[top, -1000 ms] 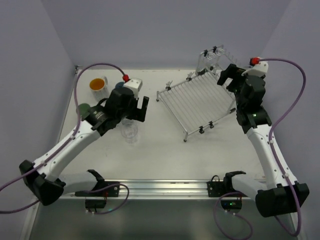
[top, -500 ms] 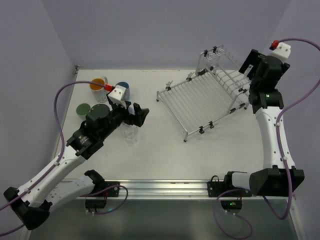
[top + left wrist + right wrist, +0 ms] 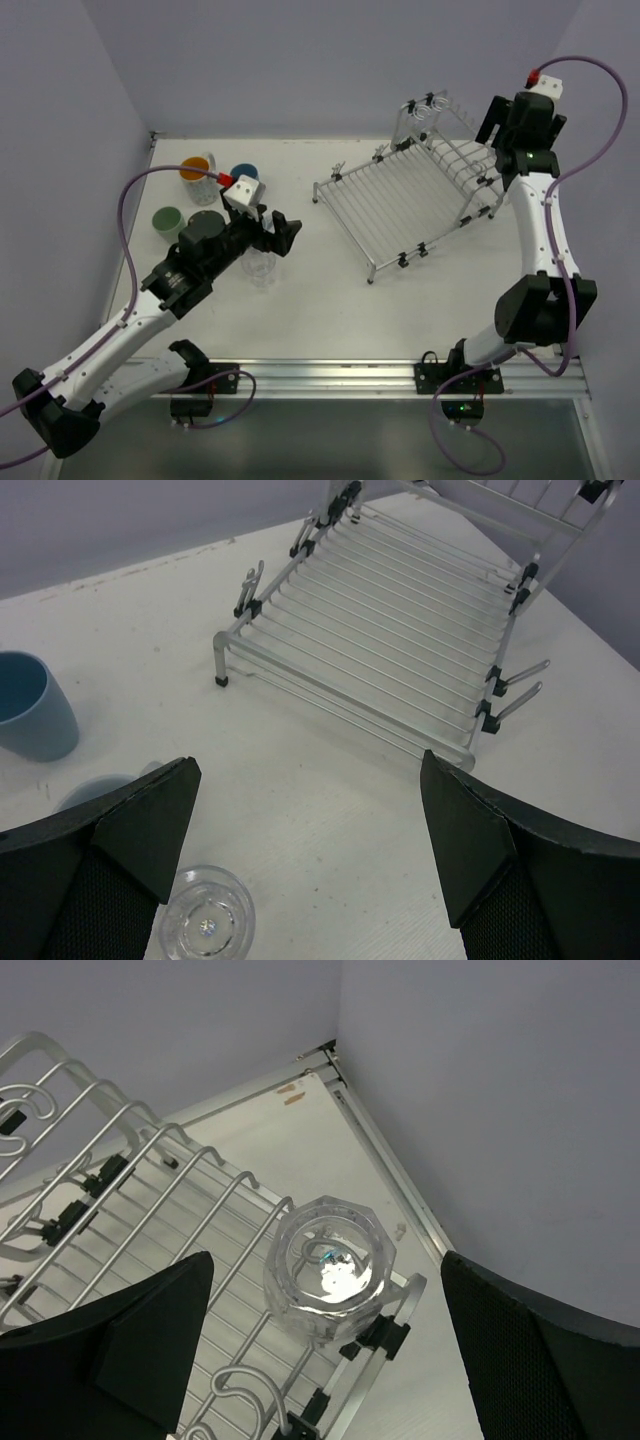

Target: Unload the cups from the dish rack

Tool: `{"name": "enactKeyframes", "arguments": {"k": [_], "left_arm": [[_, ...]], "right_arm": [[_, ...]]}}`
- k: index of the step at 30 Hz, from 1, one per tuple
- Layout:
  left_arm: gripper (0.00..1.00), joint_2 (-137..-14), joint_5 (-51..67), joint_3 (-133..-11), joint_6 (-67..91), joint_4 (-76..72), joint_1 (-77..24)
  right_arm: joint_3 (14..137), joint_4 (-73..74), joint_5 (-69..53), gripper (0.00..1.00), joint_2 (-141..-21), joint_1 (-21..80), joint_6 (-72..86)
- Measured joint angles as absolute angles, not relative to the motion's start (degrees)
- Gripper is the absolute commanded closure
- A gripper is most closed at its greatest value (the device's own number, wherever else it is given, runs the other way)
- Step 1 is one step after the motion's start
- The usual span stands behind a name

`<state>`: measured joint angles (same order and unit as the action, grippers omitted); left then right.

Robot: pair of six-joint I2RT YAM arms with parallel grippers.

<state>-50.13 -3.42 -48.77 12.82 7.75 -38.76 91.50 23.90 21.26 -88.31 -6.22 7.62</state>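
The last cup still to unload, judging by what shows, is a clear faceted glass tumbler (image 3: 330,1278). It is perched on the raised, hooped end of the silver wire dish rack (image 3: 400,200), at the upper right of the overhead frame. The right gripper (image 3: 327,1257) hangs directly above it, released, with its jaws spread wide on either side of the tumbler and touching nothing.

The main risk is the perch. The tumbler sits at the very edge of the rack on curved rods, so an off-centre close could push it over the end onto the white table (image 3: 300,1140). Smooth glass may also slip if it is pinched only at the rim. A finger coming down could catch a hoop and shift the whole rack. The lavender wall (image 3: 500,1080) stands close on the right, leaving little room on that side.

At the overhead's centre left, the left gripper (image 3: 308,765) is also released and empty, hovering over a second clear glass (image 3: 208,920) on the table. A blue cup (image 3: 244,175), a white mug with an orange inside (image 3: 197,168) and a pale green cup (image 3: 167,220) stand at upper left, well clear of the rack.
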Motion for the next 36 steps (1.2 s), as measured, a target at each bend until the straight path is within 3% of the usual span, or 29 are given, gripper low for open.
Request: {"name": "enactKeyframes", "arguments": {"k": [3, 8, 10, 12, 15, 21, 28, 34, 36], "left_arm": [[0.0, -50.43, -3.4, -48.77, 12.67, 7.64, -38.76], [0.0, -51.33, -3.42, -48.77, 12.4, 7.38, -38.76], [0.0, -51.57, -3.44, -48.77, 12.4, 7.31, -38.76], [0.0, -51.72, -3.44, -48.77, 12.38, 7.29, -38.76], [0.0, -51.94, -3.42, -48.77, 12.38, 7.27, -38.68], [0.0, -52.77, -3.31, -48.77, 12.4, 6.87, -38.44], [0.0, -54.17, -0.91, -48.86, 13.02, 6.83, -37.41], [0.01, -55.61, 4.56, -50.11, 17.39, 4.67, -36.32], [0.1, -56.05, 7.66, -50.39, 20.78, 1.06, -36.27]], "right_arm": [[92.38, 24.23, 20.58, 0.02, -90.08, -6.61, 7.6], [93.84, 24.45, 19.75, 0.14, -92.79, -7.11, 7.55], [93.91, 24.47, 19.73, 0.29, -93.58, -7.16, 7.46], [93.91, 24.47, 19.73, 0.34, -94.13, -7.18, 7.57], [93.91, 24.34, 19.55, 0.49, -94.21, -7.2, 7.64], [92.88, 22.59, 19.33, 0.56, -93.45, -7.22, 7.9], [90.83, 19.09, 16.36, 0.58, -87.0, -7.2, 9.17], [78.3, 7.01, 0.38, 0.6, -72.18, -6.83, 20.6], [70.61, -0.6, -6.61, 0.61, -67.05, -5.06, 27.92]]}}
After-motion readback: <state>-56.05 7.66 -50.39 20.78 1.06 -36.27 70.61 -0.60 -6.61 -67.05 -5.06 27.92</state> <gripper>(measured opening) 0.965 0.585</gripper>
